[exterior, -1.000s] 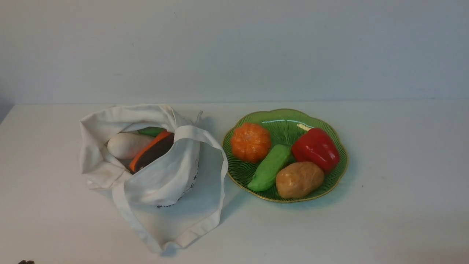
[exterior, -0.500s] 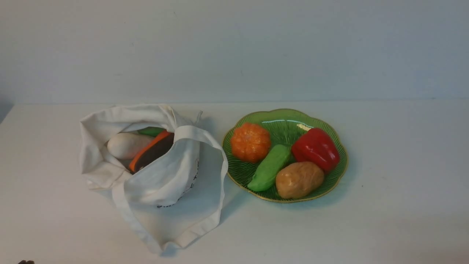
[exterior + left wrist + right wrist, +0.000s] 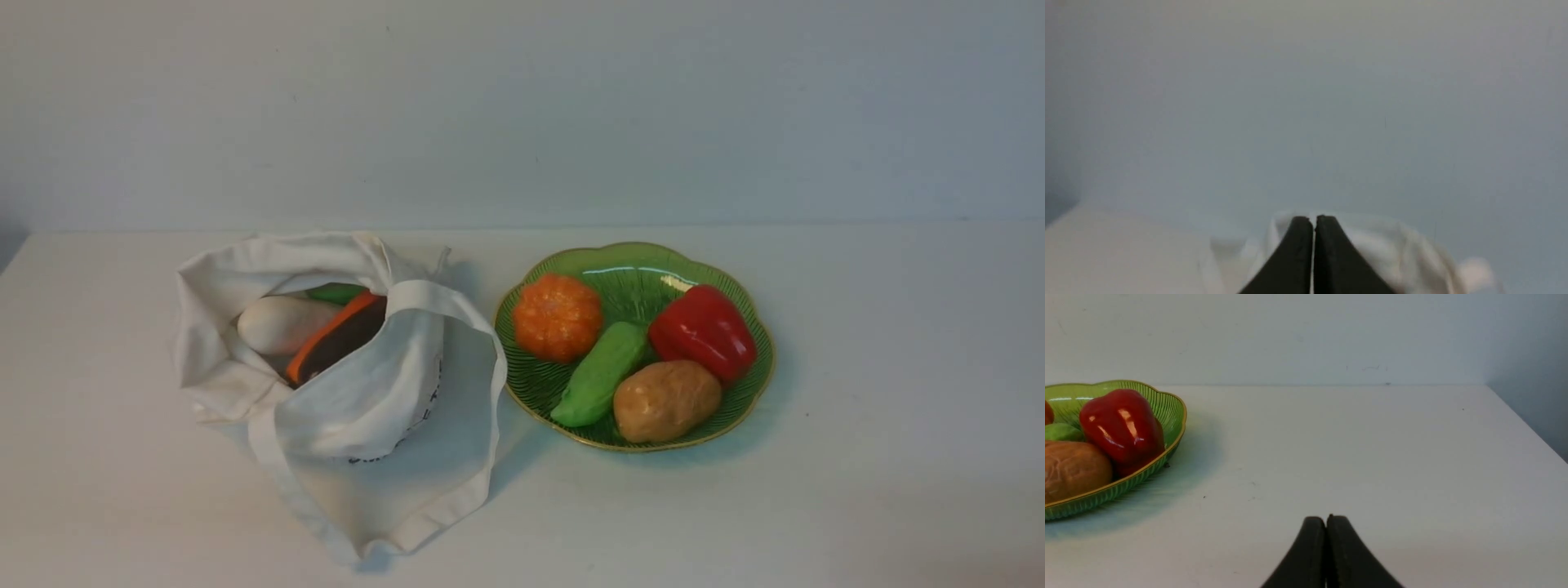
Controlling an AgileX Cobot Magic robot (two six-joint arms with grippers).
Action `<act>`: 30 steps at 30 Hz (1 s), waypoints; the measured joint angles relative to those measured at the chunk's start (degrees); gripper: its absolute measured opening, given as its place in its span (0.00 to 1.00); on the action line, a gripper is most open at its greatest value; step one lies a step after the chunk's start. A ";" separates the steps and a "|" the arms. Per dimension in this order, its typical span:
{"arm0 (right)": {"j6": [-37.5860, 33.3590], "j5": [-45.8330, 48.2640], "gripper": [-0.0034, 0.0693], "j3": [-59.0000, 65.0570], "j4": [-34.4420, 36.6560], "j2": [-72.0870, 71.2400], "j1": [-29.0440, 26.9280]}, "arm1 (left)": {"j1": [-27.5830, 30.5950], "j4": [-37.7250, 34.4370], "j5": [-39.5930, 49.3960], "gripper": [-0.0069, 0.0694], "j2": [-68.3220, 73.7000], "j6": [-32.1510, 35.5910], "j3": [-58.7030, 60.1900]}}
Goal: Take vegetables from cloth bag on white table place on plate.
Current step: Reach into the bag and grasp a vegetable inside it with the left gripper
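Note:
The off-white cloth bag (image 3: 351, 392) lies open on the white table (image 3: 882, 367), left of the green plate (image 3: 637, 253). Inside its mouth show a white oblong vegetable (image 3: 282, 324), a dark eggplant (image 3: 347, 339) with an orange strip along it, and a bit of a green one (image 3: 335, 291). Neither gripper shows in the front view. My left gripper (image 3: 1312, 220) is shut and empty, with the blurred bag (image 3: 1396, 245) just beyond its tips. My right gripper (image 3: 1326, 518) is shut and empty over bare table (image 3: 1372, 457), right of the plate (image 3: 1175, 404).
The plate holds an orange pumpkin (image 3: 558, 316), a green cucumber-like piece (image 3: 600, 373), a red bell pepper (image 3: 702, 331) and a brown potato (image 3: 667, 400). A pale wall stands behind the table. The table's right edge (image 3: 1527, 420) lies beyond my right gripper.
A small dark tip at the bottom left edge of the front view has dropped out of sight. The bag, the plate and their contents have not moved.

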 joint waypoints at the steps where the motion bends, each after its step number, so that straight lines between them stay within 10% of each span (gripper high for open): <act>1: 0.00 0.00 0.03 0.00 0.00 0.00 0.00 | 0.00 -0.39 -3.16 0.08 0.00 -0.44 -0.18; 5: 0.00 0.00 0.03 0.00 0.00 0.00 0.00 | 0.04 -0.65 -2.14 0.08 2.48 -1.15 -8.89; 18: 0.00 0.00 0.03 0.00 0.00 0.00 0.00 | 0.04 7.27 58.70 0.08 51.07 7.71 -53.92; 30: 0.00 0.00 0.03 0.00 0.00 0.00 0.00 | 0.04 3.61 71.90 0.08 86.27 25.59 -74.69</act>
